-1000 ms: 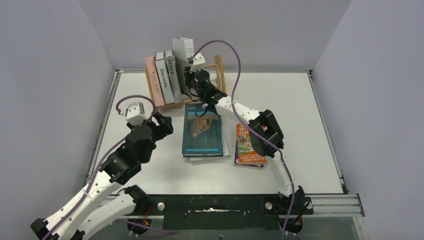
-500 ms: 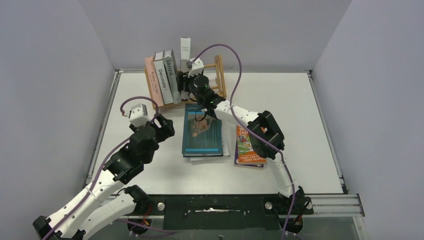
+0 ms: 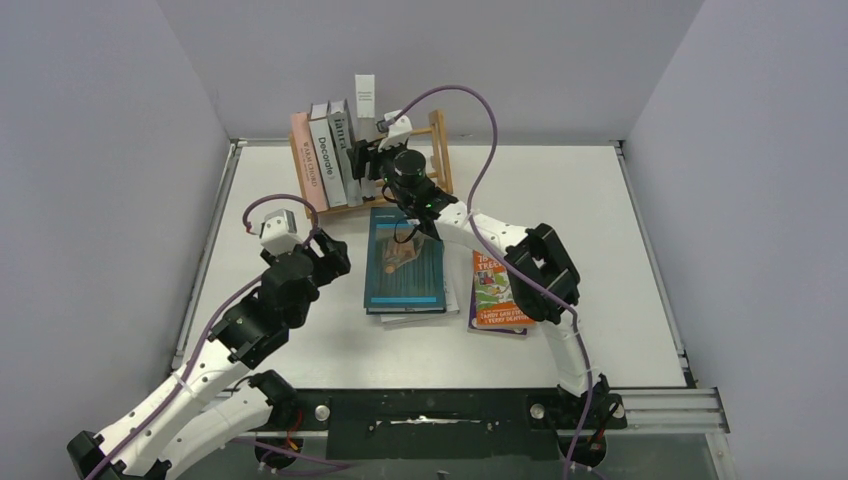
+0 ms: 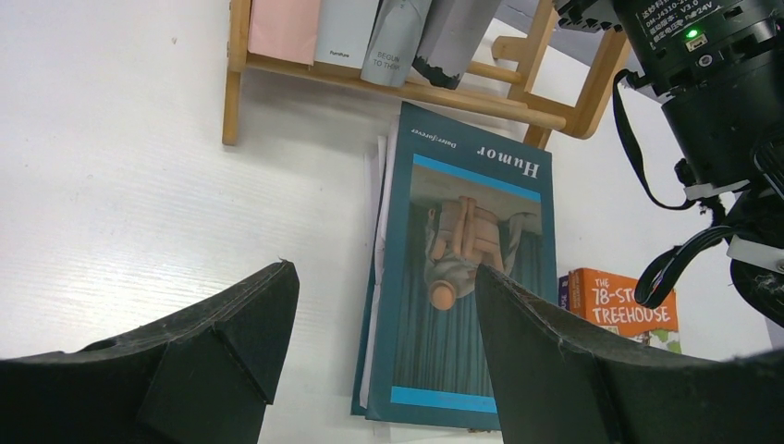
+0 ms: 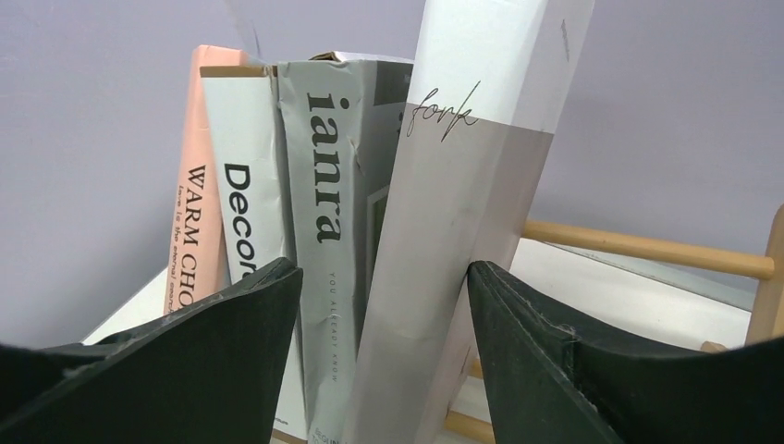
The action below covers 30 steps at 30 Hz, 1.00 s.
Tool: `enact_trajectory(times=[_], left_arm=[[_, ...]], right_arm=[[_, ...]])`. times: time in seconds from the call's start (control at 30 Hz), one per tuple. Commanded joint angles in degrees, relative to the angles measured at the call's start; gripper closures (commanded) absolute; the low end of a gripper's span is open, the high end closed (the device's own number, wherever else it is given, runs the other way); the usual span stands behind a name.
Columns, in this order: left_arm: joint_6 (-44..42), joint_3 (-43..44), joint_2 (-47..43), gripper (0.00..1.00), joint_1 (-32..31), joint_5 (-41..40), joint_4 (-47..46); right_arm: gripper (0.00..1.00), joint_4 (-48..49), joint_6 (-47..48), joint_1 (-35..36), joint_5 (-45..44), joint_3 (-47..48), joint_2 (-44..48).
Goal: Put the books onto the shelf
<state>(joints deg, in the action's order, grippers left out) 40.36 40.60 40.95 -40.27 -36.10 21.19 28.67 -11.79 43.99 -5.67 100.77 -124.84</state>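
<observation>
At the far edge of the white table (image 3: 600,220): shelf (image 3: 441,150), light wood, round rails joining two ladder-shaped ends. Four books stand in its left part.
- Pink book (image 5: 197,213): matt spine reading "WARM CHO", the rest cut off.
- Pale grey book (image 5: 242,185): bold "Deco", its end hidden behind a finger.
- Darker grey book (image 5: 324,166): "ianra", top corner scuffed.
- Tall white-and-grey book (image 5: 462,185): thin script "fork". It is tilted, foot close against the darker grey book and top leaning away, its upper end out of the wrist view.

Right gripper (image 5: 379,268): black wedge-shaped fingers (image 5: 213,370) with a rough surface, spread to either side of the tall book. A gap shows on the left of the wrist view. The other finger covers the book's lower edge, so contact there cannot be told.

Mid-table, lying flat:
- Teal book (image 4: 471,305): smooth cover, "Humor", picture of a figure, top end just beside the shelf's front rail. It rests on white sheets (image 4: 377,185), of which only the edges show.
- Orange paperback (image 4: 618,301): to the right, title partly crossed by a black cable (image 4: 647,277), partly under the right arm in the overhead view.

Left gripper (image 4: 384,270): the same black fingers, spread wide with nothing between them, above the table left of the teal book.
</observation>
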Motion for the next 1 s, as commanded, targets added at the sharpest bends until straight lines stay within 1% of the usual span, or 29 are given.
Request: enact_trajectory(times=[0.0, 0.3, 0.4, 0.53, 0.83, 0.97], left_arm=[[0.93, 0.20, -0.65, 0.30, 0.45, 0.17, -2.67], [1.08, -0.15, -1.46, 0.30, 0.45, -0.72, -2.27], [1.19, -0.47, -1.58, 0.30, 0.50, -0.81, -2.32], [1.46, -0.76, -1.09, 0.30, 0.42, -0.59, -2.69], [1.61, -1.60, 0.99, 0.29, 0.68, 0.32, -6.24], [1.37, -1.11, 2.05, 0.29, 1.02, 0.45, -6.84]], right_arm=[[0.33, 5.17, -0.27, 0.32, 2.82, 2.14, 2.59], [0.31, 7.38, -4.61, -1.25, 10.22, 2.68, 1.40], [0.31, 7.39, -5.51, -1.94, 10.00, 2.14, 1.57], [0.30, 9.48, -5.45, -2.30, 9.32, -1.41, 4.01], [0.30, 9.29, -5.17, -3.42, 9.36, -3.95, 6.71], [0.30, 9.25, -6.38, -4.46, 10.66, -4.01, 6.45]])
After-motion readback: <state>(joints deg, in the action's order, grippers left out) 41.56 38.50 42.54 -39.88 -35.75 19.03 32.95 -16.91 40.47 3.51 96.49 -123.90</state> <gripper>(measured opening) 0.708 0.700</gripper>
